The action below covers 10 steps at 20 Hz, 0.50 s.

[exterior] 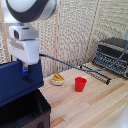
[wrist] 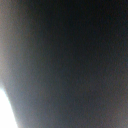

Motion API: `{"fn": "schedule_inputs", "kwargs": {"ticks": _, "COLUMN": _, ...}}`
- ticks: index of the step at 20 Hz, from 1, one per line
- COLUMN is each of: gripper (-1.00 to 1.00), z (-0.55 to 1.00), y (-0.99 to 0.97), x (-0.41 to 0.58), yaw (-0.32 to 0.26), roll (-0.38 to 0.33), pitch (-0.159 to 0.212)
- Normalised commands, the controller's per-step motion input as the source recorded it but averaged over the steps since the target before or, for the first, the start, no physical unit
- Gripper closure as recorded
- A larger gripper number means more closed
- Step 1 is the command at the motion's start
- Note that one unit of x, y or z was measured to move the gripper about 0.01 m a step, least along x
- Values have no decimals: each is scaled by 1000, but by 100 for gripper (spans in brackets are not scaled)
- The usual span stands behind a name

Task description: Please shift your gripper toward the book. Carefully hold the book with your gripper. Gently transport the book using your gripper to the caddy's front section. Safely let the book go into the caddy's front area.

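Counting across the scene gives one of each: one white boxy gripper [exterior: 25, 71] with dark, blue-tipped fingers, one thin dark navy-blue hardcover book [exterior: 17, 80], one large black fabric-like caddy [exterior: 27, 112], one red plastic cup [exterior: 80, 84], one small pale bowl [exterior: 58, 80] holding something yellow, and one dark toaster oven [exterior: 114, 55]. The gripper is hanging at the exterior view's left, its fingers clenching the top edge of the book, which is standing on edge above the caddy at the near left corner. The bowl and cup are sitting on the light wooden table [exterior: 90, 105] right of the caddy, apart from each other; the oven is standing far right. A dark cable is stretching across behind them. The wrist view is showing only dark blur.
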Motion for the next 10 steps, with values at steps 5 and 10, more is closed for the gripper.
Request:
{"fn": "schedule_inputs", "kwargs": {"ticks": 5, "gripper": 100, "z": 0, "y": 730, "x": -89, "yaw": -74, "roll": -3, "pitch": 35}}
{"fn": "schedule_inputs", "kwargs": {"ticks": 10, "gripper": -100, "z": 0, "y": 607, "x": -86, "yaw": -96, "roll": -3, "pitch": 42}}
